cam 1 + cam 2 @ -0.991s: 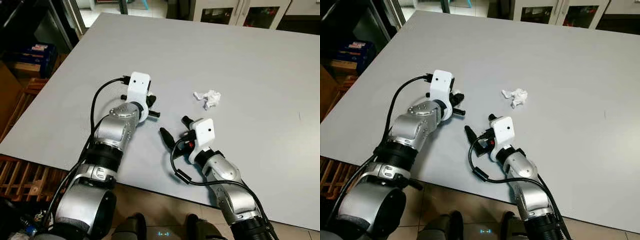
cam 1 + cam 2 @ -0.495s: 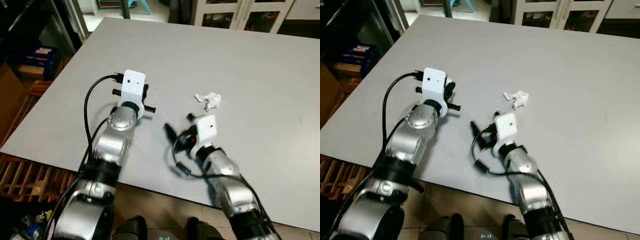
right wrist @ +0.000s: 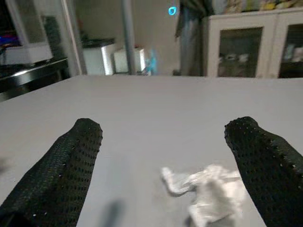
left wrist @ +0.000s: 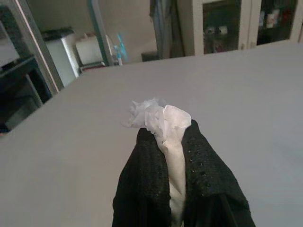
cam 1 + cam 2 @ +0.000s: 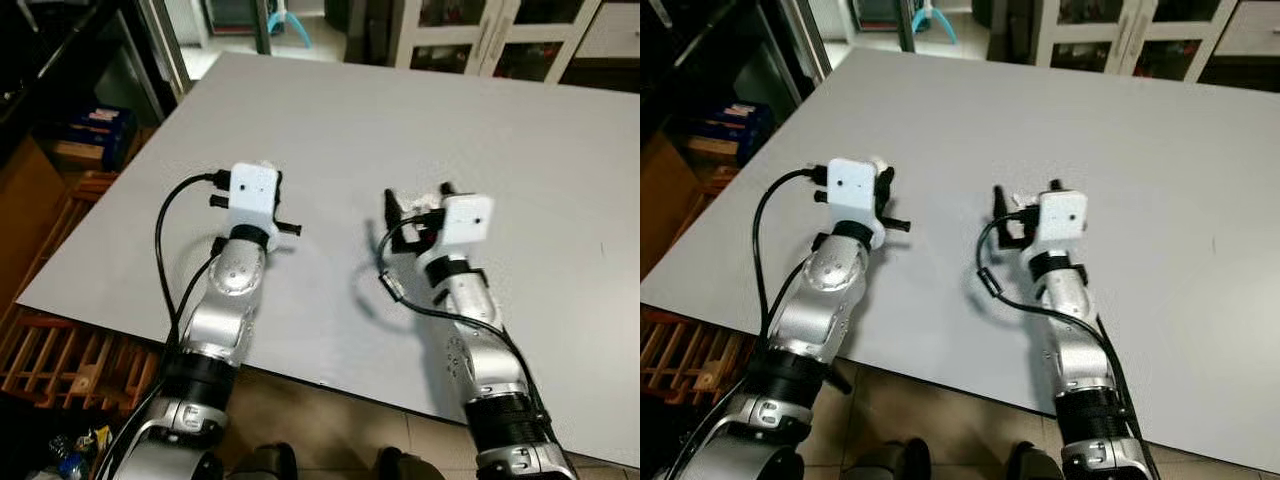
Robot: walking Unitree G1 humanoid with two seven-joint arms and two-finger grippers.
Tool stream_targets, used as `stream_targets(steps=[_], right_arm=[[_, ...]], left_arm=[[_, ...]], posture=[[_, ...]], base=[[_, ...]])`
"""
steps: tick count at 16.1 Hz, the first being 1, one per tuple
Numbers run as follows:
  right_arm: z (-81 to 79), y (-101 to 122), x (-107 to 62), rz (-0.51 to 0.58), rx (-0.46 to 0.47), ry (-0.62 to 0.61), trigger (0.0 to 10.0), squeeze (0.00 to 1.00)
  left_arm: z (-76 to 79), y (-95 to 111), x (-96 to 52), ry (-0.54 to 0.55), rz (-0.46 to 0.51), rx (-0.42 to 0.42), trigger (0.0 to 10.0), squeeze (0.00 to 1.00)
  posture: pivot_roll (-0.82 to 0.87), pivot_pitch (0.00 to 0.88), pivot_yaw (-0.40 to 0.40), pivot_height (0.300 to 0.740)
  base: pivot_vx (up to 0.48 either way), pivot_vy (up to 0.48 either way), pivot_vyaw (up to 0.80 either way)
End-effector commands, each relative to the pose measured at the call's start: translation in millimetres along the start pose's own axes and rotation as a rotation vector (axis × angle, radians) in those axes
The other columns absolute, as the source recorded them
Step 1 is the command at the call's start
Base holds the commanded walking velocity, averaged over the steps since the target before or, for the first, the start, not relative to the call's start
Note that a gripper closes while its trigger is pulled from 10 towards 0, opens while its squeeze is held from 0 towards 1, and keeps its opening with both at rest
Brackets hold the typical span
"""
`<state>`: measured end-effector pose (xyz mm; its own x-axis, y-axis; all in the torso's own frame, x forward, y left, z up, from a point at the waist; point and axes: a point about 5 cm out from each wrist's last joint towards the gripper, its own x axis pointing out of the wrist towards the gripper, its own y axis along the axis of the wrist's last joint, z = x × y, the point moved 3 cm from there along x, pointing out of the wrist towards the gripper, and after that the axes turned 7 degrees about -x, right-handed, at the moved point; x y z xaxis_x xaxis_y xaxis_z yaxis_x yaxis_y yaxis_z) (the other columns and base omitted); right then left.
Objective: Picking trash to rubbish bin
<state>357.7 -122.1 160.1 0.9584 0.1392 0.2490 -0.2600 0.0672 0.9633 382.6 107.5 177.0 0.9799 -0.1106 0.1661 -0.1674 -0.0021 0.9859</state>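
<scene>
Tissue one: white crumpled paper wad [image 4: 158, 118], pinched upright between the closed jaws of the left gripper [image 4: 180, 142], its ruffled top sticking out past the tips
Tissue two: white crumpled paper scrap [image 3: 208, 189], lying flat on the grey tabletop [image 3: 142, 118] between the spread jaws of the right gripper [image 3: 163, 156], well in from every edge

Both silver arms stretched forward, left gripper [image 4: 163, 142] fingers pinched together, right gripper [image 3: 165, 156] fingers spread wide, wrists level
</scene>
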Motion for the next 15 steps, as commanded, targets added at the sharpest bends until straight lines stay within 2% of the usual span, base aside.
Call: stream_targets(steps=[1, 3, 5, 7, 10, 15], right_arm=[[0.2, 0, 0.5, 0.009, -0.015, -0.014, 10.0, 0.0], [7.9, 0, -0.4, 0.017, -0.029, -0.073, 10.0, 0.0], [26.1, 1, -0.6, 0.026, -0.048, -0.164, 10.0, 0.0], [31.0, 0, -0.8, 0.024, -0.053, -0.178, 10.0, 0.0], [32.2, -9, -4.3, -0.004, -0.063, -0.184, 10.0, 0.0], [30.7, -17, -5.8, -0.028, -0.051, -0.181, 10.0, 0.0]], left_arm=[[-6.7, 1, -2.5, 0.026, 0.026, 0.007, 10.0, 0.0], [-10.6, 2, -5.6, 0.032, 0.061, 0.046, 10.0, 0.0], [-18.1, -3, -10.4, 0.064, 0.077, 0.047, 10.0, 0.0], [-21.9, -10, -12.7, 0.082, 0.067, 0.054, 10.0, 0.0], [-27.4, -26, -18.6, 0.107, 0.026, 0.069, 10.0, 0.0], [-21.4, -31, -22.1, 0.112, 0.029, 0.045, 10.0, 0.0]], posture=[[-0.04, 0.103, 0.077, 0.74], [-0.04, 0.099, 0.076, 0.74], [-0.04, 0.086, 0.07, 0.74], [-0.04, 0.073, 0.065, 0.74], [-0.04, 0.057, 0.058, 0.74], [-0.04, 0.029, 0.05, 0.74]], base=[[0.0, 0.0, 0.0], [0.0, 0.0, 0.0], [0.0, 0.0, 0.0], [0.0, 0.0, 0.0], [0.0, 0.0, 0.0], [0.0, 0.0, 0.0]])
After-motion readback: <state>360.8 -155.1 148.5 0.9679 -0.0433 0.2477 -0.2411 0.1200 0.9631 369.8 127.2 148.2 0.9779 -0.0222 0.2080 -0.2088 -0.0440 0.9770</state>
